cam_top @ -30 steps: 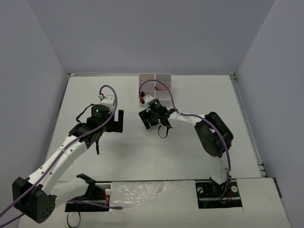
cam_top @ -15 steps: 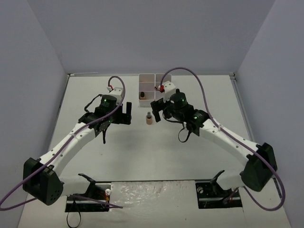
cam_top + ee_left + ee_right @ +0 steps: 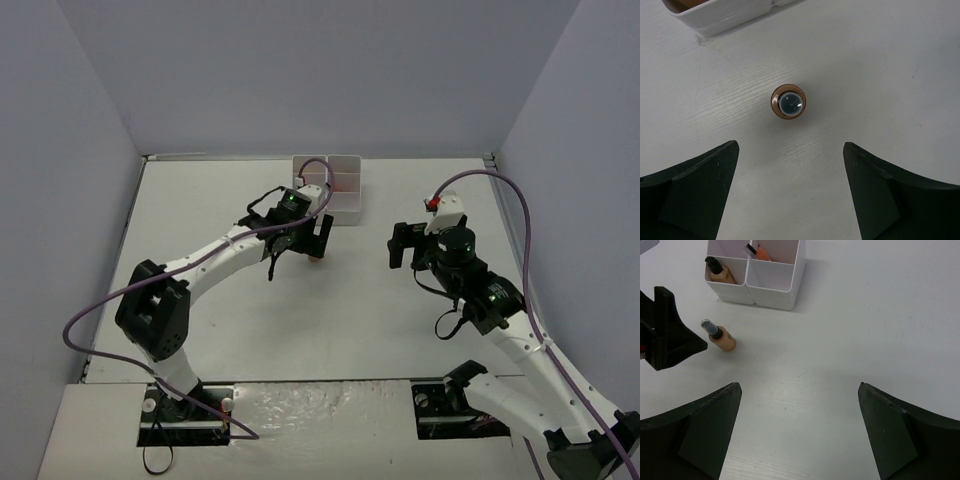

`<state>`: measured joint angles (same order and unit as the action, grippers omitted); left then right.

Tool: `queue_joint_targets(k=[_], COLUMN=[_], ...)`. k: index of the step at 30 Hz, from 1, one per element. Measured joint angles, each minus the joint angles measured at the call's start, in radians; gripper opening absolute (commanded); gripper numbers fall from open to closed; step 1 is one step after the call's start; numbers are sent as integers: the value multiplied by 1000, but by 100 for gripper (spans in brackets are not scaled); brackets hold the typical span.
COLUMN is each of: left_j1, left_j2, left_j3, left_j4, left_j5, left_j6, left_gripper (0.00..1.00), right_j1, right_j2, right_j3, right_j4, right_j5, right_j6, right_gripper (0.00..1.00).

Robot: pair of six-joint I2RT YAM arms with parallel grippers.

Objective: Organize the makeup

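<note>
My right gripper (image 3: pixel 800 390) hangs empty, jaws wide apart. My left gripper (image 3: pixel 790 150), jaws spread, hovers over 1 tan bottle (image 3: pixel 788 101) standing just before the white box (image 3: pixel 772 290). It looks light, rigid, slick and tippy, so I'd pinch its body below the cap.

The left arm (image 3: pixel 210 255) reaches far forward and inward, its claw (image 3: pixel 790 150) slanting down, jaws spread wide, gripping nothing. The right arm (image 3: pixel 500 300) stretches forward, its claw (image 3: pixel 800 390) angled downward, jaws fully apart.

White table (image 3: pixel 330 310) enclosed by plain grey walls (image 3: pixel 320 70).
</note>
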<state>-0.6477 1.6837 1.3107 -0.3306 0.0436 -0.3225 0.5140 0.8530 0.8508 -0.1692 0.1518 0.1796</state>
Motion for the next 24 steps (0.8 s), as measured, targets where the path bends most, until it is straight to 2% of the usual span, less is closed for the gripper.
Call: queue_joint_targets(k=[3,11,24], left_j1=[-10,-16,-20], left_j2=[58,151,227], left_j3=[31,90,137], left_j4=[2,0,4], left_j5=[-8,-35,-61], left_j6=[-2,-7,-27], left_gripper=[76,54,47], right_j1=[0,0,0], right_j2=[-19,-17,-4], right_j3=[-12,-21,-21], right_j4=[-26,-54,-67], right_j5=[1,1,-1], right_j6=[13,19,6], right_gripper=[100,100,100])
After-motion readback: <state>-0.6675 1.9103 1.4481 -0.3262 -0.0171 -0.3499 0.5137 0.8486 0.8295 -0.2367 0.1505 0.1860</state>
